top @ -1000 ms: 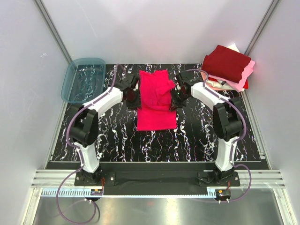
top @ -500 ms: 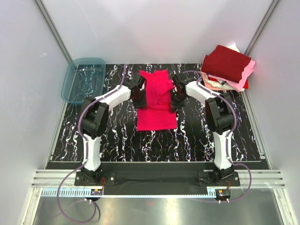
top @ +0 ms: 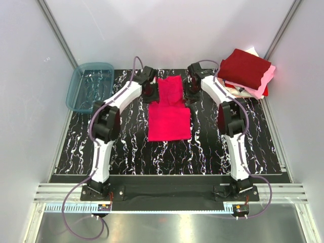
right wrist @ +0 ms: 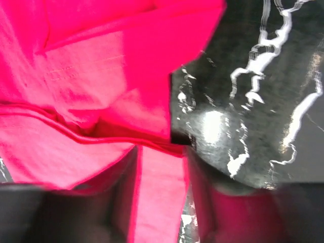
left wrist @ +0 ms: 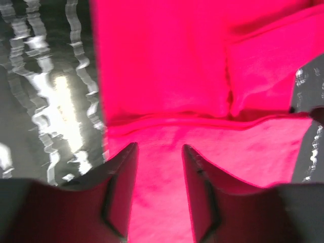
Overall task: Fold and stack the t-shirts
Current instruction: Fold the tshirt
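The bright pinkish-red t-shirt (top: 169, 119) lies partly folded in the middle of the table, its narrower far part between my two grippers. My left gripper (top: 151, 92) is at the shirt's far left edge and my right gripper (top: 191, 92) at its far right edge. In the left wrist view the left gripper (left wrist: 159, 149) has its jaws apart just over the shirt (left wrist: 167, 76). In the right wrist view the right gripper (right wrist: 161, 152) also has its jaws apart, with the shirt's edge (right wrist: 101, 66) showing between them. A folded stack at the back right has the dark maroon shirt (top: 244, 67) on top of the pale pink one (top: 267, 80).
The translucent blue-grey tub (top: 90, 86) stands at the back left. The table (top: 126, 147) is black with white marbling. Grey walls and metal frame posts close in the sides and back. The stack overhangs the table's back right corner.
Both grippers have moved away from me, toward the shirt's far end. The shirt's near part now lies farther over the far part than a second ago.
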